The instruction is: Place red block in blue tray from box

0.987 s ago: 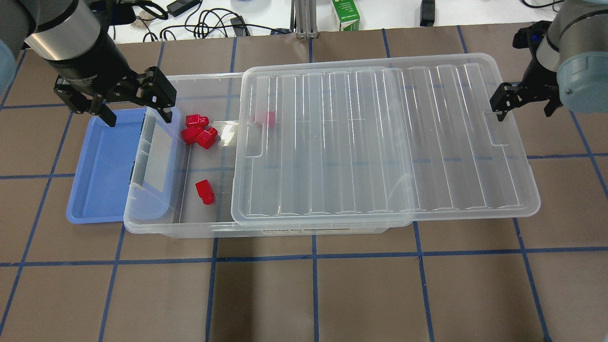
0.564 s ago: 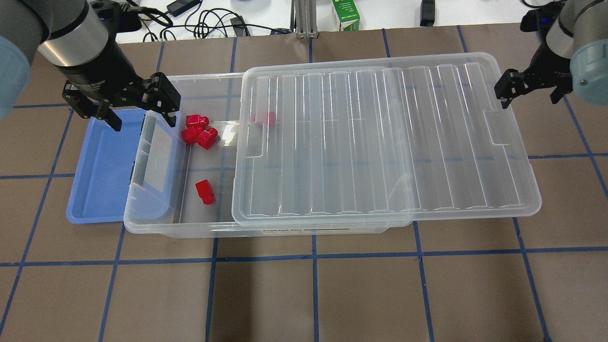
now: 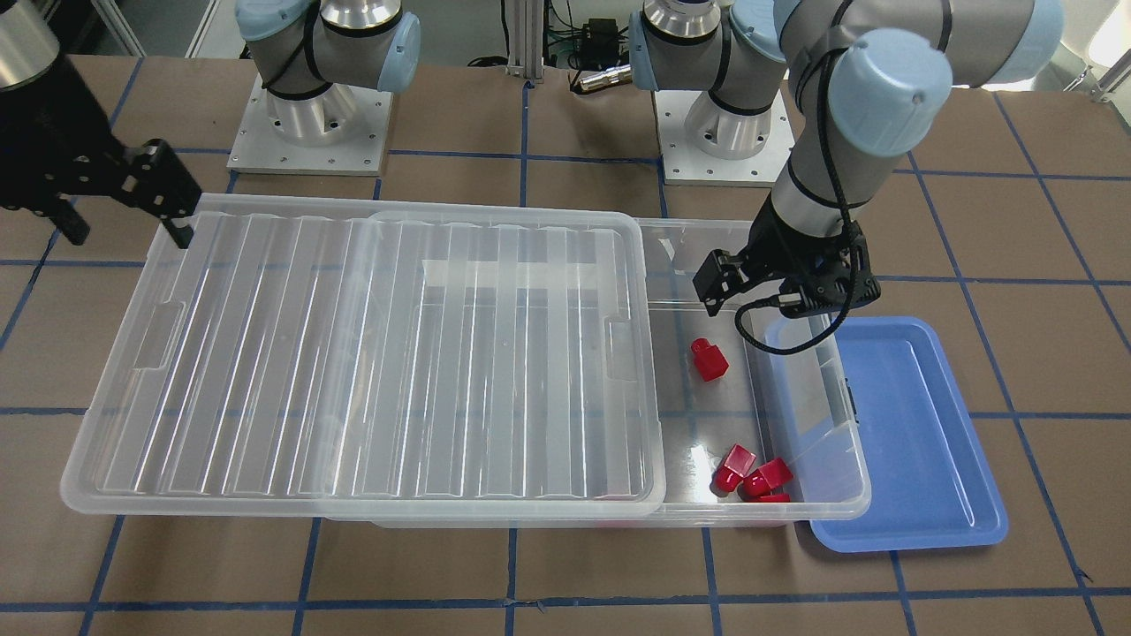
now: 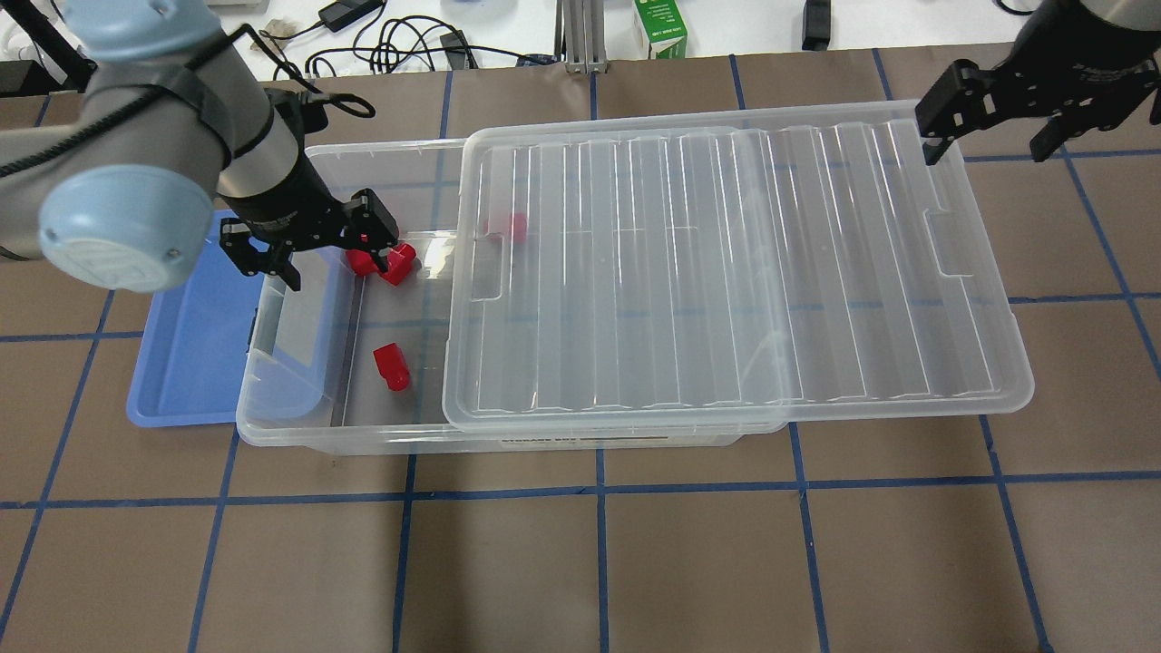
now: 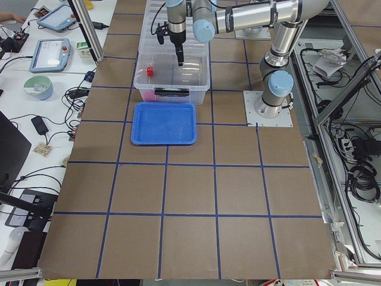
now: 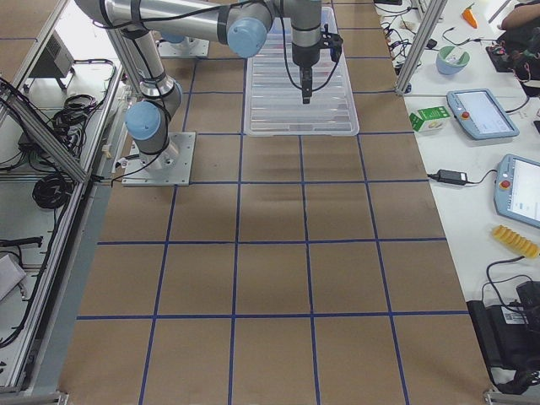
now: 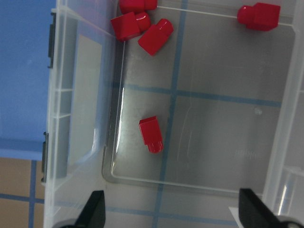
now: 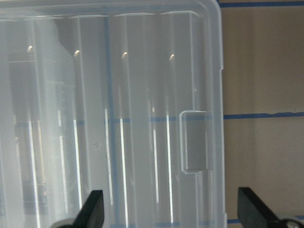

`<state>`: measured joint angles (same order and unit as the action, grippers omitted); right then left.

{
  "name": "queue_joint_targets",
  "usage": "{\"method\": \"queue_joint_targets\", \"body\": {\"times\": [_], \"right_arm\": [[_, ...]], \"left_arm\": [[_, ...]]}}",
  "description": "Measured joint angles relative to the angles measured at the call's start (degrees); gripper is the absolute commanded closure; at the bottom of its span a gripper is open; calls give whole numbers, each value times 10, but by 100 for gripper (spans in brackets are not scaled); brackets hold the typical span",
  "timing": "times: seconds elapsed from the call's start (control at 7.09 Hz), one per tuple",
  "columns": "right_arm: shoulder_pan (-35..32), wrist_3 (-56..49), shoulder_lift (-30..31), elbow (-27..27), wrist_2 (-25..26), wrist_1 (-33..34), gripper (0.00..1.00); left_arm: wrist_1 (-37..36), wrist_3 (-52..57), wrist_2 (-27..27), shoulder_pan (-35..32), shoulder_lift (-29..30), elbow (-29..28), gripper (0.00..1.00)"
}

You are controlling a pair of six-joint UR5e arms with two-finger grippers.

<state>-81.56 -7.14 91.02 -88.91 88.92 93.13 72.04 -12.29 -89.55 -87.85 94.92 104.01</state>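
- Left gripper [image 4: 317, 245], fingers apart, over the box's [image 4: 544, 442] uncovered end; several red blocks [image 4: 391, 365] inside.
- Right gripper [image 4: 993, 118], fingers apart, at the far end of the lid, which juts out past the box.

**Table** [image 4: 635, 562]: flat top under brown sheeting, divided into large squares by blue tape lines.

**Box** [image 4: 544, 442]: stands directly on the table, its long side parallel to the robot-side edge, spanning several grid squares. The brown sheeting and blue lines show through its clear floor.

**Tray** [image 4: 181, 363]: lies flat on the table at the box's end on the robot's left, long side along that end. In the overhead view the box's rim overlaps the tray's nearest edge. Contact between the two cannot be confirmed.

**Mounts:** one metal base plate [image 3: 371, 155] and a second plate [image 3: 680, 168] sit flat on the table on the robot side of the box. They are side by side, near the box but apart from it.
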Motion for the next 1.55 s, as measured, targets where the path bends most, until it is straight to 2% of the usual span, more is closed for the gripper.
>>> {"method": "queue_joint_targets", "body": {"times": [0.14,0.42,1.27,1.55], "right_arm": [[-43,41,-1,3,-3,-5,0],[-88,87,-7,3,-3,-3,0],[-95,88,-9,-2,-3,-3,0],[-95,88,-9,-2,-2,-3,0]], "left_arm": [[-58,-43,3,-1,18,32,0],[-102,-74,1,-15,46,60,0],[-167,-93,-9,-19,98,71,0],[-169,-94,-34,-18,107,88,0]]}}
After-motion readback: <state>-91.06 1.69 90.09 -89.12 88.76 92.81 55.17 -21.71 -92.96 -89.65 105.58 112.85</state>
